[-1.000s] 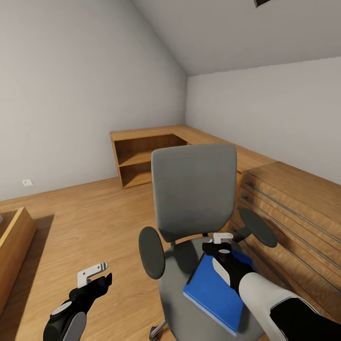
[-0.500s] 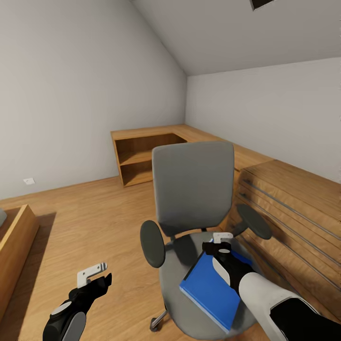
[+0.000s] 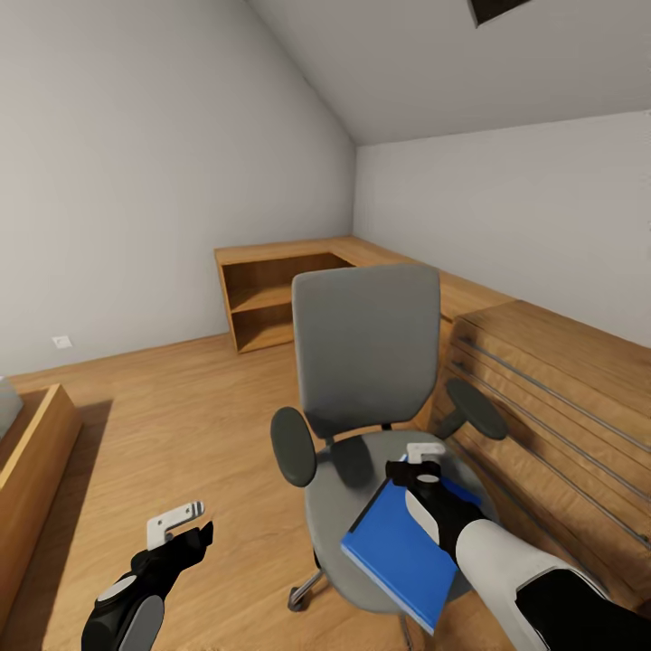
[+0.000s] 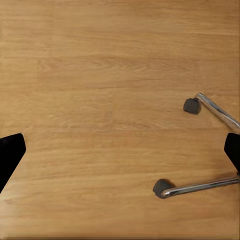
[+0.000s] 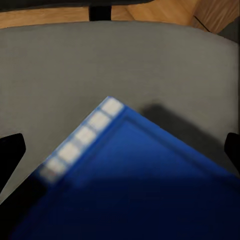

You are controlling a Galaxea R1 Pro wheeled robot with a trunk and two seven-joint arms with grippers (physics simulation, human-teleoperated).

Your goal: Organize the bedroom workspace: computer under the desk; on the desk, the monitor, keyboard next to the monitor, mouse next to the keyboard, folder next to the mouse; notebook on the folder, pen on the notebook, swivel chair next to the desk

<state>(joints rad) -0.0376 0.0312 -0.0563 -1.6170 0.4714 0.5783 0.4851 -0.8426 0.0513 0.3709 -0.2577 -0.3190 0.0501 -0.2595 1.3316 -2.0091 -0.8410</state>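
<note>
Grey walls, sloped ceiling, plank floor (image 3: 181, 407), with one long wooden dresser (image 3: 561, 398) along the right wall and a shelf unit at the far corner; no black desk in sight.

One swivel chair (image 3: 366, 348) sits just beside the dresser, two black armrests, two castors seen from the L wrist cam. One blue folder (image 3: 398, 551) is over the seat front, tilted, one corner past the seat edge, with a cast shadow on the grey pad in the R wrist cam, so prob. lifted.

Right gripper (image 3: 423, 463) is at the folder's far corner; can't tell if the fingers pinch it, tips sit wide at frame edges. Left gripper (image 3: 181, 524) is over bare floor, fingers spread, nothing in it.

Step, as I read it: folder off chair → desk. Keep it level, grip firm near the corner, lift clear of the armrests before turning, and don't knock the chair into the dresser.
</note>
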